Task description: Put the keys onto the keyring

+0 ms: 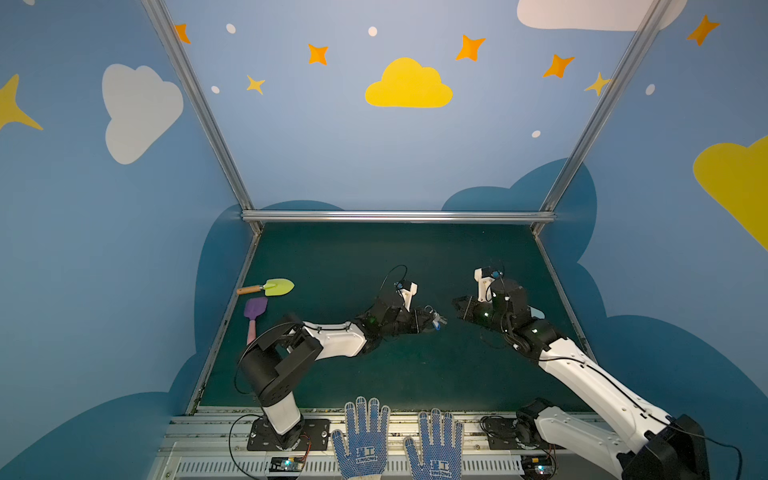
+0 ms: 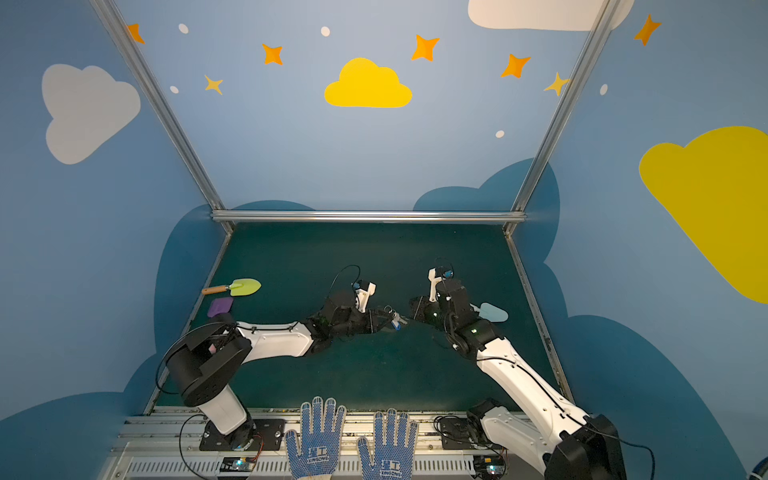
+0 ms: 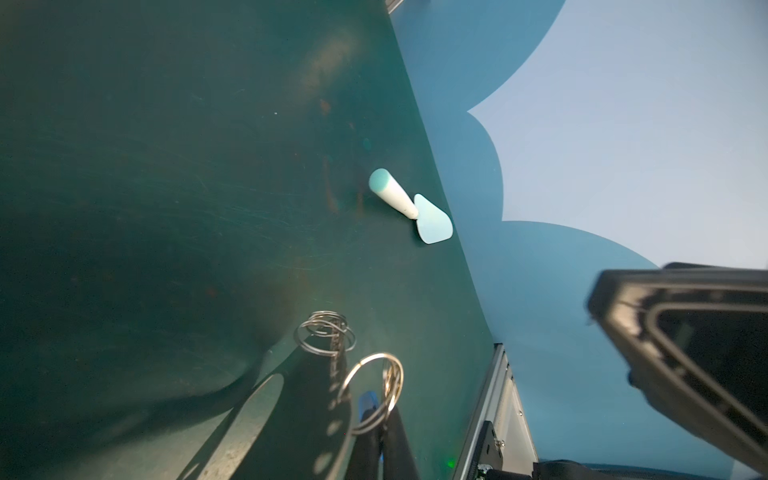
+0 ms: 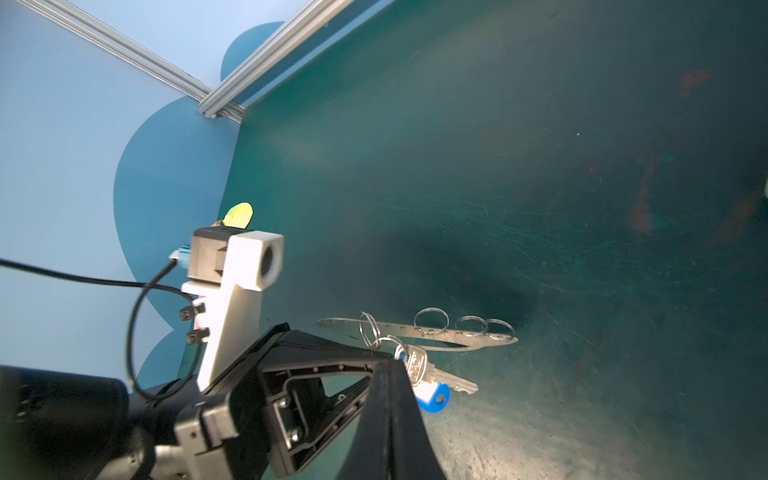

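Near edge, 6 o'clock: pair of white knit work gloves with blue dots (image 1: 361,436) on the front rail, not in play.

Centre of the dark green table mat (image 1: 374,374): left claw (image 1: 428,322) is clamped tight on the flat grey D-shaped metal keyring (image 4: 469,340). The plate sits edge-on and off the mat (its holed shadow shows in the left wrist view). Small silver metal key (image 4: 417,366) with blue-and-white plastic tag (image 4: 434,398) dangles at that claw's tip from a wire ring. Whether that ring is really threaded through a plate hole, cannot tell. Right claw (image 1: 457,302) sits just at 2 o'clock of the key, fingers pressed together, nothing in them. Touching the key or not, cannot tell.

Risks, my read:
- The thin smooth plate, pinched near one edge, likely pivots or slips if nudged.
- The key swings free, so the target moves.
- The right claw must spread before taking anything. Spreading this close could bat the key away or hit the left fingers.
- If the ring is only hooked, a jolt drops the key to the mat.

Farther out: pale blue plastic toy spade (image 2: 492,311) at 3 o'clock behind the right arm, purple plastic spade (image 1: 255,309) at 9, lime-green trowel with wooden handle (image 1: 276,286) at 10. All well apart, no snag risk.
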Controlling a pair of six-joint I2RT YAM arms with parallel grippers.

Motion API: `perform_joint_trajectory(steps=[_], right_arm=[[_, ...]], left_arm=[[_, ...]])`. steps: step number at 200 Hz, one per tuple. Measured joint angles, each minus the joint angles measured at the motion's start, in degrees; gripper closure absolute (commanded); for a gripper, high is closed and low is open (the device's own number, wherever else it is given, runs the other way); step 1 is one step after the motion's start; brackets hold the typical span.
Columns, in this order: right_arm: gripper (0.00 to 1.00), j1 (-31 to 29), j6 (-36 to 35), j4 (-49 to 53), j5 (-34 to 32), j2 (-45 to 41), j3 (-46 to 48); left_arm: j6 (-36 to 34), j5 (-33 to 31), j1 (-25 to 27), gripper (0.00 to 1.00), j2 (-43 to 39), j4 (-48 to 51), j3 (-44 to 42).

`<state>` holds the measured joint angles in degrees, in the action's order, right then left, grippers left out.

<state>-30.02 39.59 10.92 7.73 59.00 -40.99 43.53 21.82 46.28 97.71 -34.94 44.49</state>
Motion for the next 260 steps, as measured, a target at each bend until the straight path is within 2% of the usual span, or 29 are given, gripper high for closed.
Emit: perform_joint_trajectory(steps=[14, 36, 64, 74, 105, 193, 260], right_arm=[[1.00, 0.15, -0.07, -1.42, 1.46, 1.14, 0.79], [0.83, 0.31, -0.63, -3.06, 5.11, 4.44, 1.22], [0.69, 0.37, -2.03, -5.14, 9.53, 8.22, 1.20], [0.67, 0.59, -2.49, -5.79, 11.04, 9.20, 1.14], [0.67, 1.09, -3.78, -6.99, 15.56, 11.91, 0.61], [0.69, 2.54, -6.12, -8.17, 23.28, 16.65, -2.91], [0.73, 2.95, -6.88, -8.70, 25.64, 18.58, -3.21]], left_arm=[[-0.02, 0.74, -0.13, 0.96, -0.04, -0.66, -0.33], [-0.28, 1.68, -0.22, 0.96, -0.04, -0.85, -0.52], [-0.81, 2.47, -0.33, 0.96, -0.17, -0.83, -0.52], [-1.03, 2.71, -0.42, 0.96, -0.26, -0.85, -0.57], [-1.36, 3.23, -0.48, 0.96, -0.61, -0.85, -0.59], [-1.38, 3.98, -0.52, 0.96, -0.63, -1.07, -0.59], [-1.40, 4.50, -0.52, 0.96, -0.63, -1.20, -0.87]])
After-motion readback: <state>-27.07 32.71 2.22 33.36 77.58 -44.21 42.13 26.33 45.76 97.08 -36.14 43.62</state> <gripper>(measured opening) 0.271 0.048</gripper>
